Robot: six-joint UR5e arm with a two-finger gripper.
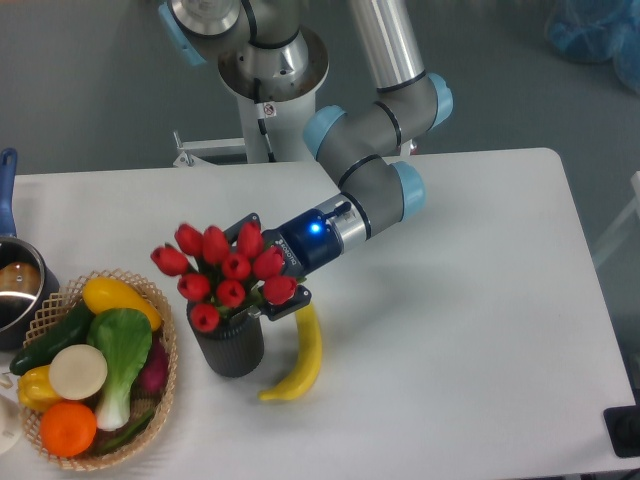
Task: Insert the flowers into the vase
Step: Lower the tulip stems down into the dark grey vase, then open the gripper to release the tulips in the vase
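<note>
Standing in the vase [228, 345], flowers [225, 273] hide the fingers [290, 300].

A woven basket [165, 400] of vegetables and fruit sits at the worktop's [450, 300] left edge. A banana [303, 355] lies right of the basket; a pot [15, 290] stands above-left of it.

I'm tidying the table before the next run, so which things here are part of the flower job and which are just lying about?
Job: flowers, vase, gripper.
Lying about: banana, basket of vegetables, pot.
</note>
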